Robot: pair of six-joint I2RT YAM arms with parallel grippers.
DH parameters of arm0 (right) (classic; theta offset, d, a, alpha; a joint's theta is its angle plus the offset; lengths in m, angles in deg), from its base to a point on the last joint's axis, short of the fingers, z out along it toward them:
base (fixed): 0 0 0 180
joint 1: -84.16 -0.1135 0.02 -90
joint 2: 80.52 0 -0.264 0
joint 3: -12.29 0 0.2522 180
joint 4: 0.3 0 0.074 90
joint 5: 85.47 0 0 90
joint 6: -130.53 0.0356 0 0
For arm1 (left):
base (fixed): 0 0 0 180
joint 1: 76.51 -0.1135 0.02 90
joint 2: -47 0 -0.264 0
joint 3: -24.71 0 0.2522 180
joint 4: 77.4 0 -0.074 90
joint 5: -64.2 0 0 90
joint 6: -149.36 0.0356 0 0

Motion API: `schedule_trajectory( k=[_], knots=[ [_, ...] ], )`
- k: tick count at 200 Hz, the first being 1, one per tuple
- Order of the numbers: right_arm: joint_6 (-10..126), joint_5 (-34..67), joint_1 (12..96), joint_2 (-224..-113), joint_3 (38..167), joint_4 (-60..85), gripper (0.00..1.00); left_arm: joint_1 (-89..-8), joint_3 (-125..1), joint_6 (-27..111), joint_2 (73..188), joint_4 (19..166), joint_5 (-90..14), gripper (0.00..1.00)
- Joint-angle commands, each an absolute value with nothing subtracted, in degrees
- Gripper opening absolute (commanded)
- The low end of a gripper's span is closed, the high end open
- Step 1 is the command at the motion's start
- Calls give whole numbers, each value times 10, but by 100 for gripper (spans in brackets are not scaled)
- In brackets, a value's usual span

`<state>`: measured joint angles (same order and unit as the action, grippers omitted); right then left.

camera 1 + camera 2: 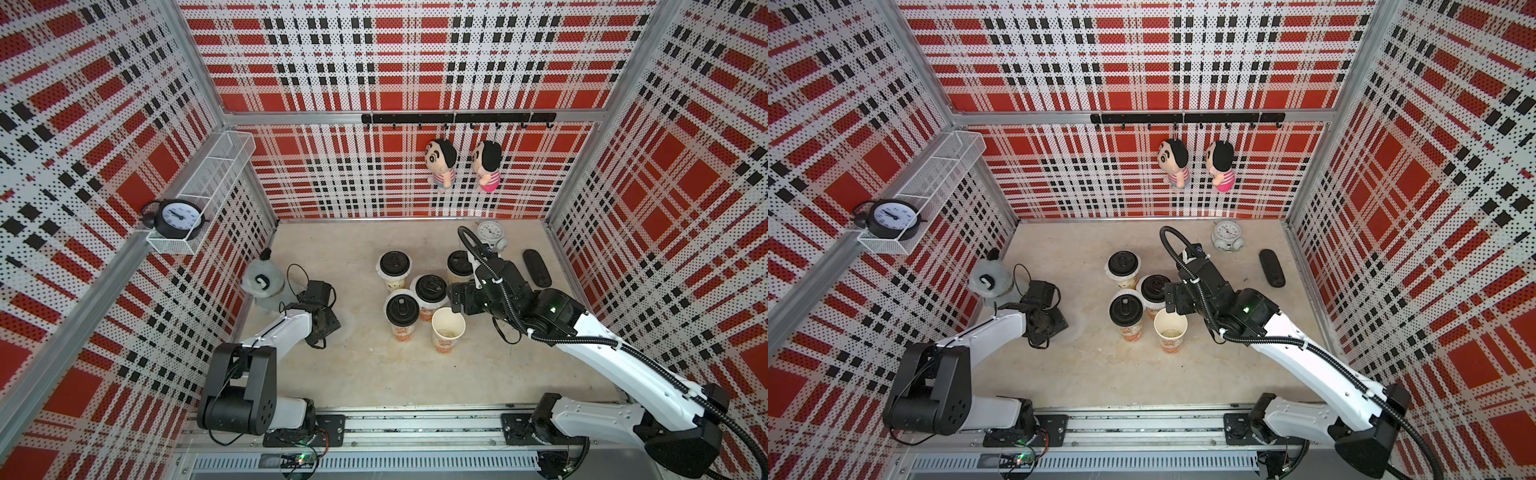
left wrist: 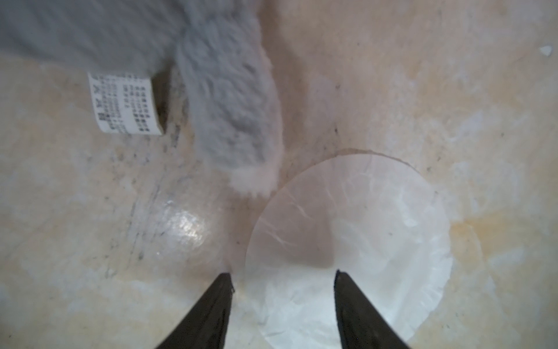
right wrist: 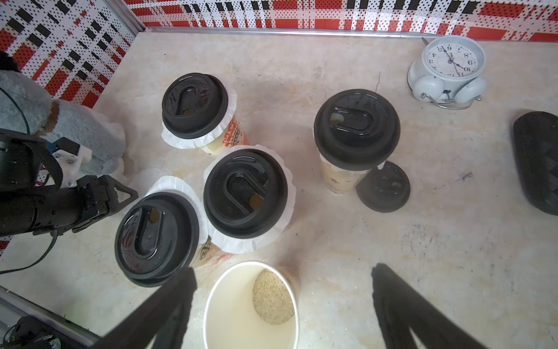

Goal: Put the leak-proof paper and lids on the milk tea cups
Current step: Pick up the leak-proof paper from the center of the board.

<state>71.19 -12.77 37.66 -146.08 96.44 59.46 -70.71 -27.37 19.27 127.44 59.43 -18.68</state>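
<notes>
My left gripper (image 2: 283, 276) stands half open and empty, jaws straddling the near edge of a leak-proof paper (image 2: 350, 223) lying flat, the white tag (image 2: 126, 104) of a grey plush (image 2: 229, 105) beyond it too blurred to read, while my right gripper (image 3: 282, 269) gapes wide, empty, the unlidded milk tea cup (image 3: 241, 314) below and clear of its jaws.

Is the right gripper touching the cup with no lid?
Apart. Right wrist view shows floor between the open cup and both fingers of the right gripper.

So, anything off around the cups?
Yes. One cup stands open, with no paper or lid on it, while a spare black lid lies on the table beside a lidded cup. That cup shows almost no paper under its lid.
</notes>
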Motion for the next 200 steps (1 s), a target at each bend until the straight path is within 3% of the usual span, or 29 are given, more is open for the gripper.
schedule_trajectory(
  k=[1, 143, 200],
  knots=[
    [689, -108, 387, -1456, 955, 581, 94, -710, -264, 179, 1287, 608, -174, 59],
    [684, -80, 421, -1452, 961, 610, 93, -670, -251, 179, 1443, 613, -165, 44],
    [684, -76, 436, -1451, 953, 608, 92, -665, -248, 181, 1438, 619, -175, 29]
  ],
)
